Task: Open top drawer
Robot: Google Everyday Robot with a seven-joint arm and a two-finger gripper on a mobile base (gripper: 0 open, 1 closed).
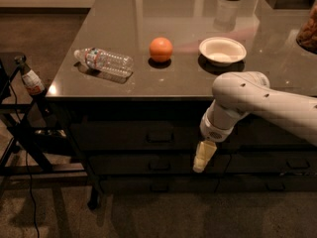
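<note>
The top drawer (pixel 119 134) is a wide dark front just under the tabletop, and it looks shut. Its small rectangular handle (pixel 159 138) sits at the centre. My gripper (pixel 200 161) hangs from the white arm (pixel 247 100), pointing down. It is in front of the drawer fronts, to the right of the top handle and a little below it, level with the second drawer (pixel 124 162). It holds nothing that I can see.
On the tabletop (pixel 129 19) lie a plastic water bottle (pixel 104 61), an orange (pixel 161 49) and a white bowl (pixel 222 50). A dark metal stand with cables (pixel 25 128) is at the left. Lower drawer handles (pixel 159 165) show below.
</note>
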